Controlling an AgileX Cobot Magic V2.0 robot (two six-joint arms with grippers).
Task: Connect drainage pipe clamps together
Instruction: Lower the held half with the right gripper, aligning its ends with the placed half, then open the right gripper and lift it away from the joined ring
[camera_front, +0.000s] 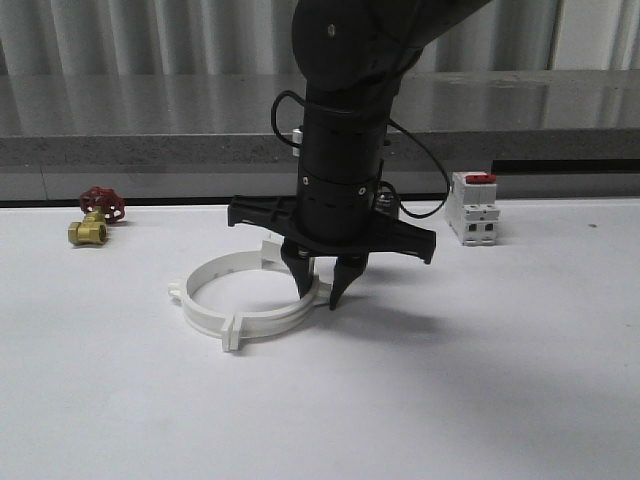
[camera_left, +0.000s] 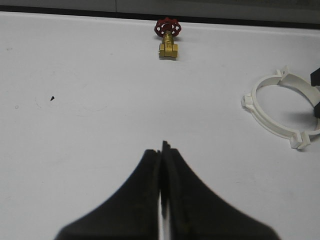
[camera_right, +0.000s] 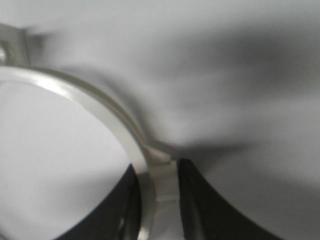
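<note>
Plainly, the drainage pipe clamps lie as a wide white ring left of centre in the front view; thin plastic, so probably light, springy and slick. The band wall near a tab looks the best hold, and the right gripper pinches it there, a finger on each side. The left gripper hangs clenched on nothing. The brass valve at middle left and the breaker at right stand well apart on the table, leaving open room.
</note>
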